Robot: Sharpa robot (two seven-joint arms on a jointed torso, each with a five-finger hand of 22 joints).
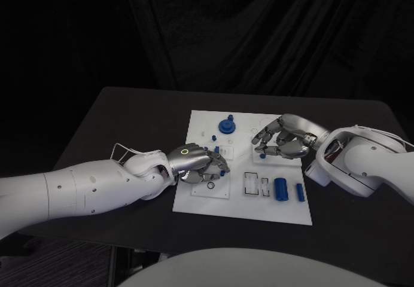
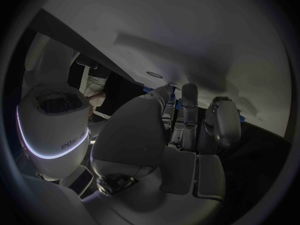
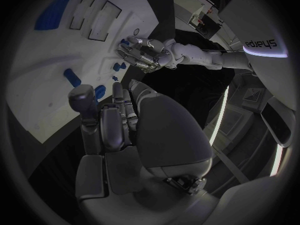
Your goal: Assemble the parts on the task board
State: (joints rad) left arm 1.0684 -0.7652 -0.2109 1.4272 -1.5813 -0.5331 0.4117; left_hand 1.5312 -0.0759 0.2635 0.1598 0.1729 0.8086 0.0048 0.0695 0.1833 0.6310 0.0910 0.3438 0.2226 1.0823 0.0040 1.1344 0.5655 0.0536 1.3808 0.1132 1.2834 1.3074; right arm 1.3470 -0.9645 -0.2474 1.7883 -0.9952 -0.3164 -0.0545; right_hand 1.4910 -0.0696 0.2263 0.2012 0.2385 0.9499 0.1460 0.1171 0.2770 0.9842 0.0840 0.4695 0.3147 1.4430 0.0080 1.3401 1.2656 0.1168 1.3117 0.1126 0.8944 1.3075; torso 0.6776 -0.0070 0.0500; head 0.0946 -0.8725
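Observation:
The white task board [image 1: 246, 206] lies in the middle of the black table. My left hand [image 1: 197, 162] hovers over the board's left edge with its fingers curled, opening above a small blue part [image 1: 226, 171]; blue also shows between these fingers [image 2: 178, 105]. My right hand [image 1: 285, 139] hovers over the board's far right part, fingers bent down and nothing seen in it; its thumb [image 3: 81, 97] stands apart from the other fingers. A round blue part [image 1: 226, 126] stands at the board's far side. A blue cylinder [image 1: 282, 187] and a narrow blue part [image 1: 299, 191] lie near the right edge.
Two rectangular slots [image 1: 257, 183] and a black ring [image 1: 210, 187] sit on the board's near half. A small blue peg [image 1: 218, 149] stands just beyond the left hand. The black table [image 1: 112, 119] stretches bare to the left of the board.

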